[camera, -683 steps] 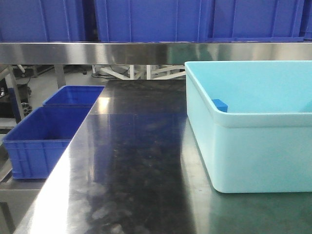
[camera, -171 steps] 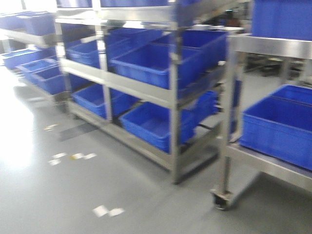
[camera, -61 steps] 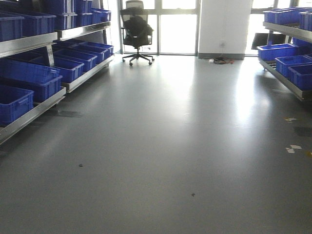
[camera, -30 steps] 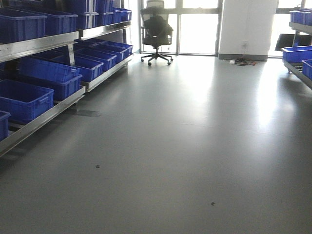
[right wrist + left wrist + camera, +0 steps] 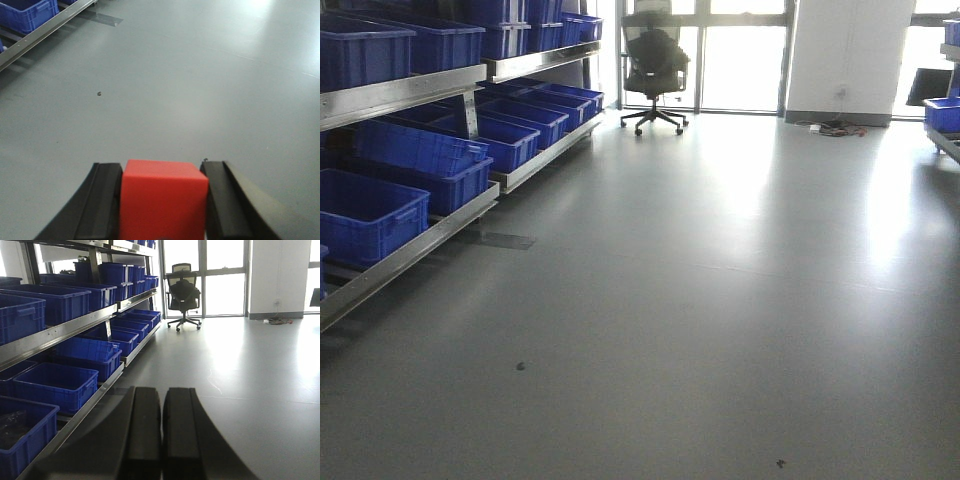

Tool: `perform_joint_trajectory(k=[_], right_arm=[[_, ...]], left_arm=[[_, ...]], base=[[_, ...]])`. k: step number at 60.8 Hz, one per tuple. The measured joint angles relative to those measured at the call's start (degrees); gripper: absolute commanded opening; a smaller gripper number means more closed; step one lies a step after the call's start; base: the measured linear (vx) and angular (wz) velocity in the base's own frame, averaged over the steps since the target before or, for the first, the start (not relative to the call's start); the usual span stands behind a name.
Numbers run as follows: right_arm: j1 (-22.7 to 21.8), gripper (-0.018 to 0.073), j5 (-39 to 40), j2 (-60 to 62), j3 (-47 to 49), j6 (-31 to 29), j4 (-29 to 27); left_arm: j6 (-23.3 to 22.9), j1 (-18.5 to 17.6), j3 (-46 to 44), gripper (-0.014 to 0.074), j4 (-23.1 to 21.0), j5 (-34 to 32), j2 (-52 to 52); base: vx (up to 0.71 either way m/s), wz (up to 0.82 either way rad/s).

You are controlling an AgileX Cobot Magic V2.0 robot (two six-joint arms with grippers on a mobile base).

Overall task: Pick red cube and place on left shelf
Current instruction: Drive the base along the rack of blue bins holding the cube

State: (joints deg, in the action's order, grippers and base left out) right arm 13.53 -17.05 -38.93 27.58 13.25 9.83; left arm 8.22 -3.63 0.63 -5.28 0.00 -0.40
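The red cube (image 5: 164, 197) sits clamped in the right tool (image 5: 161, 170), seen close up from the right wrist camera. Its sides look equal, so it has no long axis. One flat face is turned toward the camera, its top edge is level, and its two side faces lie flush against the black fingers (image 5: 105, 200). It hangs above bare grey floor (image 5: 200, 90), well apart from the shelving. One dark speck (image 5: 99, 93) marks the floor ahead of it.

The left tool (image 5: 162, 392) is clenched. Its two black fingers lie side by side with only a thin slit between them, and nothing is held there. It points down the room toward the windows (image 5: 225, 280).

The left shelf (image 5: 405, 92) runs along the left wall from the near corner back toward the windows. Its brushed steel rails slant away at two heights, and rows of blue crates (image 5: 365, 215) stand on both. The lowest rail (image 5: 415, 245) lies close to the floor, and its outer edge marks the limit of the open space.

To the right of the shelf the floor is wide and open and reflects bright window light. A black office chair (image 5: 655, 65) stands at the far end near the windows. A white pillar (image 5: 845, 55) rises to the right of the chair. At the far right edge, part of another blue crate (image 5: 942, 112) shows.
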Motion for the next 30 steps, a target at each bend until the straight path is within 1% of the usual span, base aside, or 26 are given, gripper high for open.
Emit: perform_joint_trajectory(k=[17,30], right_arm=[[0.0,0.0057,0.0,0.0,0.0,0.0,0.0],[0.0,0.0057,-0.2,0.0,0.0,0.0,0.0]], left_arm=[[0.0,0.0,0.0,0.0106,0.0,0.0,0.0],[0.0,0.0,0.0,0.0106,0.0,0.0,0.0]], base=[[0.42,-0.04],[0.52,0.03]])
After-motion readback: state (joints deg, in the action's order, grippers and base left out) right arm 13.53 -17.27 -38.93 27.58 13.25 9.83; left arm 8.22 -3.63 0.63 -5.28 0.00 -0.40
